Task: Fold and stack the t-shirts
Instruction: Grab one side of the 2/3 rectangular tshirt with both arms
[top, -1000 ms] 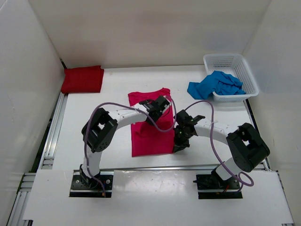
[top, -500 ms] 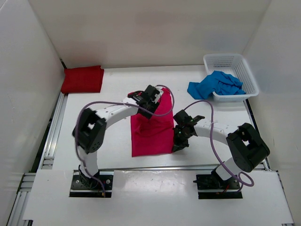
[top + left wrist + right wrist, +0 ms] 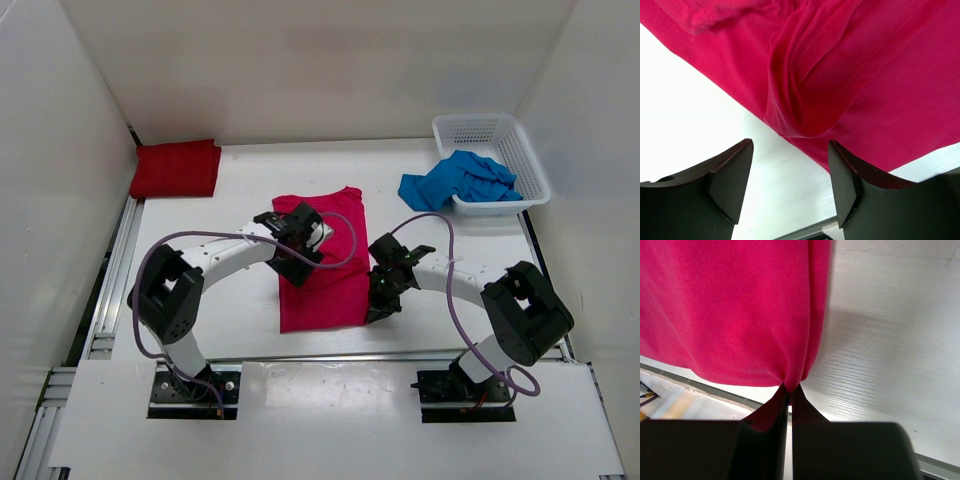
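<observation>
I see red shirt (image 3: 176, 168) folded, pink shirt (image 3: 322, 270) half-folded, blue shirt (image 3: 455, 180) crumpled at basket (image 3: 480, 121). My left hand (image 3: 790, 147) hangs wide over pink shirt; right hand (image 3: 789, 390) pinches its corner.

I have the left arm (image 3: 215, 245) arcing up from its base at lower left and across to frame centre, the left gripper (image 3: 292, 260) pointing down with jaws spread wide. The right arm (image 3: 450, 272) reaches left from lower right, wrist tipped down, the right gripper (image 3: 377, 310) pinched tight on the pink t-shirt (image 3: 335, 295).
</observation>
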Robot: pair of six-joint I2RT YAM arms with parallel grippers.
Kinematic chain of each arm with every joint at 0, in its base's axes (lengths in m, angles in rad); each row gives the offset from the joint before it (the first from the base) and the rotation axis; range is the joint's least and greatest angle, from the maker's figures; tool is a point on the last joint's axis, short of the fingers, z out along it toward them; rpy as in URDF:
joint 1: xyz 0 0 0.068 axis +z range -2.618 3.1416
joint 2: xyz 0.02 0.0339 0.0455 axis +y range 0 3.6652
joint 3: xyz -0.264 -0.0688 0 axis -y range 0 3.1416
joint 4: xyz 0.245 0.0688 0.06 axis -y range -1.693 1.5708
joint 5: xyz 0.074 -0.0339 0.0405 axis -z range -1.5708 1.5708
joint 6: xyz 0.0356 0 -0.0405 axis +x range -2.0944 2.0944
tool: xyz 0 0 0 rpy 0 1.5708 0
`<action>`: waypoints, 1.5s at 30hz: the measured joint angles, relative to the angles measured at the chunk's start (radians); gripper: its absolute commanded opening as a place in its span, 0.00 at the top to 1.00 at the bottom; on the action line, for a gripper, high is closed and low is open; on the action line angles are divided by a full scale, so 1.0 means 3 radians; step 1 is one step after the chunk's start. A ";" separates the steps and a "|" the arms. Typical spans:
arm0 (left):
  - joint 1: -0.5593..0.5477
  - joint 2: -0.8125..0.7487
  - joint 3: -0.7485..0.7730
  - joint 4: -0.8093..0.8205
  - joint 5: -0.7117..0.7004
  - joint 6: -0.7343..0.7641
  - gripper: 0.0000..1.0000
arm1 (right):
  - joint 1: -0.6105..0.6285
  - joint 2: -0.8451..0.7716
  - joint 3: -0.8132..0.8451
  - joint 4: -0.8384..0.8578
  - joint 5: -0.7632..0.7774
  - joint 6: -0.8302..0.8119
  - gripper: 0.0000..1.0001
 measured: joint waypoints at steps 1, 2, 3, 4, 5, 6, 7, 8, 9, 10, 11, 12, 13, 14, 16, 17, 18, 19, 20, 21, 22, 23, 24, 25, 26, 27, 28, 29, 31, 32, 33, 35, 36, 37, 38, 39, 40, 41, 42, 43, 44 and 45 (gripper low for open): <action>0.0000 0.0025 -0.0010 -0.0031 -0.0004 0.0000 0.29 | 0.0000 0.0000 -0.0003 0.0001 0.0000 -0.0001 1.00; 0.0001 0.0051 -0.0009 -0.0025 -0.0019 0.0000 0.30 | 0.0000 0.0000 -0.0008 0.0008 0.0000 0.0000 1.00; 0.0004 0.0081 0.0010 -0.0027 -0.0033 0.0000 0.32 | 0.0000 0.0000 -0.0017 0.0018 0.0000 0.0000 1.00; 0.0005 0.0122 0.0039 -0.0024 -0.0048 0.0000 0.34 | 0.0000 0.0000 -0.0024 0.0018 0.0000 0.0000 1.00; 0.0013 0.0163 0.0066 -0.0013 -0.0065 -0.0001 0.38 | 0.0000 0.0000 -0.0032 0.0023 0.0000 0.0000 1.00; 0.0022 0.0209 0.0097 -0.0006 -0.0080 -0.0003 0.44 | 0.0000 0.0000 -0.0036 0.0024 0.0000 0.0000 1.00; 0.0032 0.0248 0.0125 0.0000 -0.0094 -0.0009 0.47 | 0.0000 0.0000 -0.0037 0.0024 -0.0001 0.0000 1.00; 0.0038 0.0286 0.0149 0.0010 -0.0099 -0.0005 0.50 | 0.0000 0.0000 -0.0037 0.0025 -0.0001 0.0000 1.00; 0.0050 0.0318 0.0158 0.0029 -0.0107 -0.0003 0.52 | 0.0000 0.0000 -0.0037 0.0027 -0.0003 0.0000 1.00; 0.0062 0.0342 0.0164 0.0038 -0.0111 -0.0001 0.54 | 0.0000 0.0000 -0.0037 0.0027 -0.0003 0.0000 1.00; 0.0076 0.0366 0.0165 0.0047 -0.0112 0.0000 0.62 | 0.0000 0.0000 -0.0037 0.0028 -0.0004 0.0000 1.00; 0.0086 0.0388 0.0168 0.0050 -0.0114 -0.0011 0.67 | 0.0000 0.0000 -0.0037 0.0029 -0.0005 0.0000 1.00; 0.0100 0.0407 0.0168 0.0050 -0.0116 -0.0010 0.73 | 0.0000 0.0000 -0.0037 0.0031 -0.0008 0.0000 1.00; 0.0126 0.0423 0.0169 0.0050 -0.0114 0.0001 0.79 | 0.0000 0.0000 -0.0037 0.0033 -0.0009 0.0000 1.00; 0.0169 0.0459 0.0182 0.0048 -0.0111 -0.0005 0.90 | 0.0000 0.0000 -0.0037 0.0037 -0.0010 0.0000 1.00; 0.0196 0.0481 0.0201 0.0045 -0.0107 0.0001 0.90 | 0.0000 0.0000 -0.0037 0.0041 -0.0011 0.0000 1.00; 0.0230 0.0505 0.0229 0.0047 -0.0106 0.0003 0.90 | 0.0000 0.0000 -0.0037 0.0045 -0.0011 0.0000 1.00; 0.0278 0.0537 0.0268 0.0043 -0.0102 0.0001 0.90 | 0.0000 0.0000 -0.0037 0.0047 -0.0011 0.0000 1.00; 0.0333 0.0567 0.0314 0.0047 -0.0100 0.0000 0.90 | 0.0000 0.0000 -0.0037 0.0048 -0.0011 0.0000 1.00; 0.0392 0.0600 0.0357 0.0042 -0.0094 0.0000 0.90 | 0.0000 0.0000 -0.0037 0.0050 -0.0013 0.0000 1.00; 0.0468 0.0642 0.0412 0.0032 -0.0075 0.0000 0.84 | 0.0000 0.0000 -0.0037 0.0058 -0.0015 0.0001 1.00; 0.0525 0.0671 0.0453 0.0022 -0.0057 -0.0001 0.79 | 0.0000 0.0000 -0.0037 0.0072 -0.0017 0.0001 1.00; 0.0577 0.0707 0.0490 0.0004 -0.0028 -0.0001 0.75 | 0.0000 0.0000 -0.0037 0.0089 -0.0023 0.0003 1.00; 0.0624 0.0735 0.0520 -0.0022 -0.0004 -0.0004 0.69 | 0.0000 0.0000 -0.0037 0.0103 -0.0023 0.0003 1.00; 0.0659 0.0755 0.0533 -0.0037 -0.0001 0.0001 0.58 | 0.0000 0.0000 -0.0037 0.0111 -0.0024 0.0003 1.00; 0.0689 0.0772 0.0538 -0.0050 -0.0003 0.0005 0.51 | 0.0000 0.0000 -0.0037 0.0108 -0.0023 0.0003 1.00; 0.0711 0.0781 0.0538 -0.0065 -0.0001 0.0003 0.44 | 0.0000 0.0000 -0.0037 0.0104 -0.0023 0.0000 1.00; 0.0725 0.0790 0.0540 -0.0084 -0.0003 0.0005 0.37 | 0.0000 0.0000 -0.0037 0.0103 -0.0023 0.0000 1.00; 0.0752 0.0813 0.0585 -0.0137 0.0005 0.0011 0.26 | 0.0000 0.0000 -0.0038 0.0103 -0.0023 -0.0001 1.00; 0.0767 0.0829 0.0627 -0.0155 0.0015 0.0004 0.24 | 0.0000 0.0000 -0.0041 0.0102 -0.0023 0.0000 1.00; 0.0783 0.0839 0.0670 -0.0167 0.0043 0.0001 0.24 | 0.0000 0.0000 -0.0041 0.0102 -0.0024 0.0000 0.92; 0.0839 0.0837 0.0754 -0.0192 0.0128 -0.0001 0.23 | 0.0000 0.0000 -0.0042 0.0102 -0.0027 -0.0004 0.76; 0.0877 0.0825 0.0786 -0.0197 0.0174 -0.0001 0.22 | 0.0000 0.0000 -0.0041 0.0092 -0.0023 -0.0022 0.68; 0.0924 0.0804 0.0805 -0.0205 0.0217 0.0000 0.21 | 0.0000 0.0000 -0.0041 0.0071 -0.0017 -0.0031 0.66; 0.0974 0.0764 0.0805 -0.0206 0.0262 0.0000 0.21 | 0.0000 -0.0001 -0.0039 0.0039 0.0000 -0.0050 0.64; 0.1026 0.0712 0.0796 -0.0215 0.0304 -0.0001 0.21 | -0.0001 -0.0008 -0.0036 -0.0001 0.0025 -0.0066 0.64; 0.1073 0.0647 0.0771 -0.0219 0.0351 -0.0001 0.21 | -0.0011 -0.0027 -0.0032 -0.0046 0.0058 -0.0090 0.64; 0.1115 0.0563 0.0736 -0.0233 0.0394 -0.0001 0.21 | -0.0019 -0.0065 -0.0024 -0.0094 0.0080 -0.0113 0.64; 0.1158 0.0453 0.0676 -0.0226 0.0435 -0.0001 0.19 | -0.0047 -0.0125 -0.0001 -0.0165 0.0112 -0.0130 0.64; 0.1199 0.0333 0.0609 -0.0233 0.0459 0.0000 0.19 | -0.0085 -0.0197 0.0043 -0.0228 0.0154 -0.0144 0.64; 0.1230 0.0210 0.0539 -0.0256 0.0493 -0.0003 0.19 | -0.0132 -0.0270 0.0109 -0.0282 0.0193 -0.0161 0.64; 0.1244 0.0114 0.0487 -0.0281 0.0526 -0.0003 0.19 | -0.0177 -0.0324 0.0200 -0.0318 0.0245 -0.0187 0.64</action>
